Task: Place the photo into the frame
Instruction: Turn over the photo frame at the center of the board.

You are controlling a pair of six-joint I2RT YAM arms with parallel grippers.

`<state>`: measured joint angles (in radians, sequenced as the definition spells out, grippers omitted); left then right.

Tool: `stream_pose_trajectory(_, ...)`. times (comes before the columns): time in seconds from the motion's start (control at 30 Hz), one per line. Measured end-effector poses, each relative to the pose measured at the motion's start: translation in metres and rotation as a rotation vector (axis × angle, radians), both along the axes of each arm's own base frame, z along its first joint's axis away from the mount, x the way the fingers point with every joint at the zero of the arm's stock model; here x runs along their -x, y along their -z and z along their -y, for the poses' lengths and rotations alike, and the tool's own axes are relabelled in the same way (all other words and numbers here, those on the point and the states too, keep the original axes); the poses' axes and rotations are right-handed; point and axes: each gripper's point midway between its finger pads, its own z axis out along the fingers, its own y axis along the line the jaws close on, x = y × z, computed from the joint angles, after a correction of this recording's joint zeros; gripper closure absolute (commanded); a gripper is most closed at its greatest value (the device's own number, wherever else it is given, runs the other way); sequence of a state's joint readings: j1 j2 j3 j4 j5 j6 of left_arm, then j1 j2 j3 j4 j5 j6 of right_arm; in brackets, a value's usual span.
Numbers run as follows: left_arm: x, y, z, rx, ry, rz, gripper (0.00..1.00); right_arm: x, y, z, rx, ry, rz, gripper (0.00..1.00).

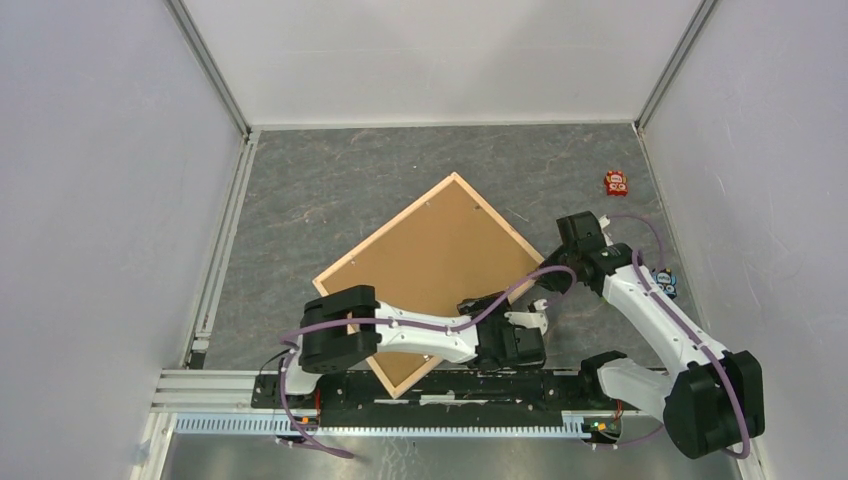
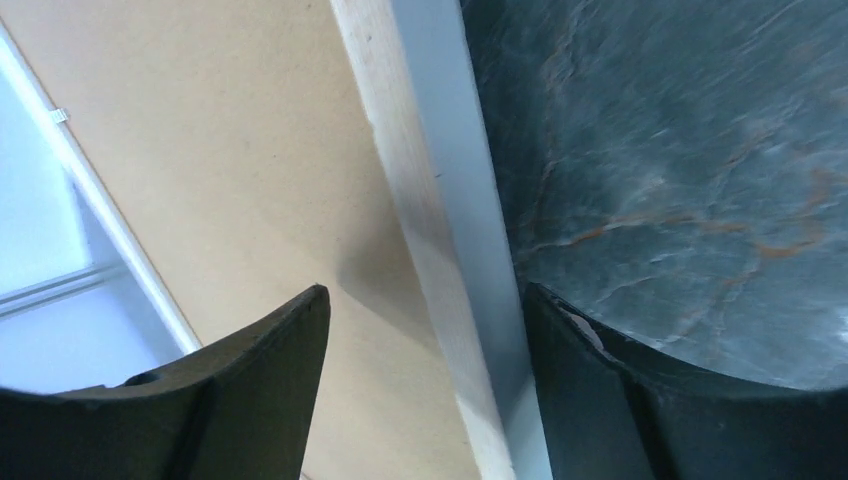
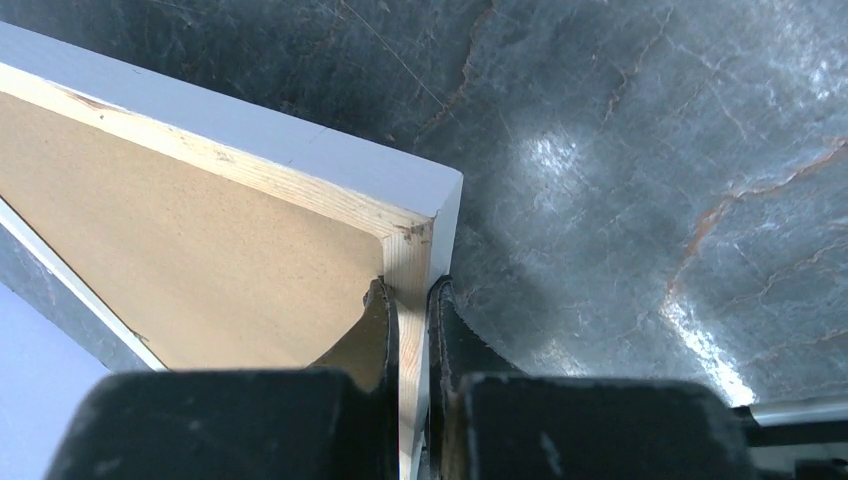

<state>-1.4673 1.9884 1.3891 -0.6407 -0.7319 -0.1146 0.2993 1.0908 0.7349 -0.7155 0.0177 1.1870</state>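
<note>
Right gripper is clamped on a rail of the frame at its right corner; left gripper straddles the near rail, jaws wide apart, gripping nothing. Frame lies back-up mid-table, photo nowhere visible. Lifting by that one thin pinch could let it swing or slip

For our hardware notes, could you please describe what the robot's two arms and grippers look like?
Both the left arm and right arm have white links with bulky black joint housings, and a purple cable loops along each. The left gripper and right gripper have matte black fingers with curved tips.
</note>
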Motion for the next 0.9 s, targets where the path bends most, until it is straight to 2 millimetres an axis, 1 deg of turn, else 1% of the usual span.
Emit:
stream_pose_trajectory(0.1, -0.004, 0.002, -0.010, -0.077, -0.003, 0.082, 0.50, 0.004, 0.000, -0.003, -0.023, 0.008, -0.022, 1.00)
stream_pose_trajectory(0.2, -0.006, -0.006, -0.017, -0.125, -0.004, 0.159, 0.64, 0.002, -0.002, -0.005, -0.040, 0.023, -0.018, 0.99)
stream_pose_trajectory(0.27, -0.010, -0.015, -0.020, -0.136, -0.013, 0.214, 0.74, 0.000, -0.003, -0.005, -0.042, 0.035, -0.013, 0.73)
stream_pose_trajectory(0.3, -0.012, -0.020, -0.021, -0.136, -0.019, 0.238, 0.79, 0.000, -0.004, -0.003, -0.036, 0.040, -0.011, 0.56)
stream_pose_trajectory(0.33, -0.014, -0.024, -0.022, -0.138, -0.020, 0.247, 0.82, -0.001, -0.006, -0.002, -0.031, 0.043, -0.009, 0.45)
stream_pose_trajectory(0.4, -0.016, -0.037, -0.025, -0.137, -0.016, 0.264, 0.88, -0.006, -0.016, 0.001, -0.002, 0.026, 0.028, 0.25)
stream_pose_trajectory(0.43, -0.017, -0.046, -0.026, -0.137, -0.012, 0.275, 0.90, -0.014, -0.030, 0.003, 0.024, 0.004, 0.076, 0.19)
stream_pose_trajectory(0.5, -0.021, -0.070, -0.031, -0.133, -0.003, 0.308, 0.94, -0.036, -0.068, 0.008, 0.072, -0.021, 0.207, 0.12)
stream_pose_trajectory(0.53, -0.024, -0.084, -0.032, -0.129, 0.001, 0.325, 0.98, -0.047, -0.093, 0.012, 0.107, -0.044, 0.293, 0.10)
stream_pose_trajectory(0.57, -0.026, -0.098, -0.033, -0.123, 0.004, 0.342, 0.98, -0.057, -0.119, 0.015, 0.141, -0.069, 0.381, 0.08)
stream_pose_trajectory(0.6, -0.028, -0.110, -0.033, -0.118, 0.009, 0.357, 0.98, -0.067, -0.152, 0.020, 0.190, -0.094, 0.486, 0.07)
stream_pose_trajectory(0.63, -0.031, -0.125, -0.032, -0.107, 0.010, 0.378, 0.98, -0.072, -0.179, 0.025, 0.229, -0.104, 0.571, 0.07)
stream_pose_trajectory(0.67, -0.034, -0.140, -0.030, -0.093, 0.014, 0.396, 0.98, -0.075, -0.215, 0.034, 0.286, -0.103, 0.672, 0.07)
stream_pose_trajectory(0.7, -0.036, -0.154, -0.027, -0.075, 0.021, 0.408, 0.98, -0.074, -0.247, 0.043, 0.337, -0.091, 0.759, 0.07)
stream_pose_trajectory(0.73, -0.037, -0.164, -0.025, -0.056, 0.026, 0.416, 0.98, -0.070, -0.269, 0.051, 0.375, -0.076, 0.815, 0.07)
stream_pose_trajectory(0.77, -0.040, -0.177, -0.023, -0.035, 0.032, 0.422, 0.98, -0.063, -0.298, 0.063, 0.428, -0.042, 0.894, 0.08)
stream_pose_trajectory(0.83, -0.045, -0.199, -0.020, 0.017, 0.035, 0.425, 0.98, -0.043, -0.334, 0.085, 0.497, 0.027, 0.996, 0.08)
stream_pose_trajectory(0.9, -0.053, -0.225, -0.014, 0.093, 0.029, 0.405, 0.98, -0.017, -0.360, 0.109, 0.561, 0.112, 1.072, 0.10)
